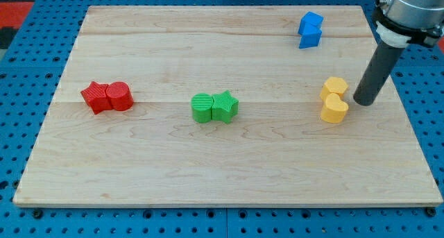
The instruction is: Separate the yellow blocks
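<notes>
Beside my tip (363, 101): two yellow blocks (334, 99)

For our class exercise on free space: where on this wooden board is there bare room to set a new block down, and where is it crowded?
Bare: the strip along the view's bottom edge of the wooden board, and the top stretch left of the blue blocks. Crowded: the right side, where my tip stands just right of the touching yellow blocks.

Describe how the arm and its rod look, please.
My arm ends in a grey metal housing with a white ring below it. From there a straight, dark grey round rod runs down to my tip. No cables or markings show.
</notes>
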Tool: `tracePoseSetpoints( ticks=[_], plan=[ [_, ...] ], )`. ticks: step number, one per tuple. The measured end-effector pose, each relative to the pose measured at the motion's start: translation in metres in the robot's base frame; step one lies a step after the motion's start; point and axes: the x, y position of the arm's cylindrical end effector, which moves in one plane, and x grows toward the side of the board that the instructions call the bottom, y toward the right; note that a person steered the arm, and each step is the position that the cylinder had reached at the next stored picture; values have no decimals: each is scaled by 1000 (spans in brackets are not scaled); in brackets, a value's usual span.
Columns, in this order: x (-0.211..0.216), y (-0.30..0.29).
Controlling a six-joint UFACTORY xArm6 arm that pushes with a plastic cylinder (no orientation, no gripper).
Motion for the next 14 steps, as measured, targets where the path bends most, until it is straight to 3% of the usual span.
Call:
tracePoseSetpoints(
  ticks=[1, 2, 4, 5, 6, 7, 9, 10, 12, 13, 14],
  plan=[
    [-9, -10],
    [25, -8],
    [28, -104],
    [44, -62],
    [68, -102],
    [62, -158],
    [45, -91],
    [18, -94],
    [62, -60],
    [64, -76],
    [59, -34]
  ],
)
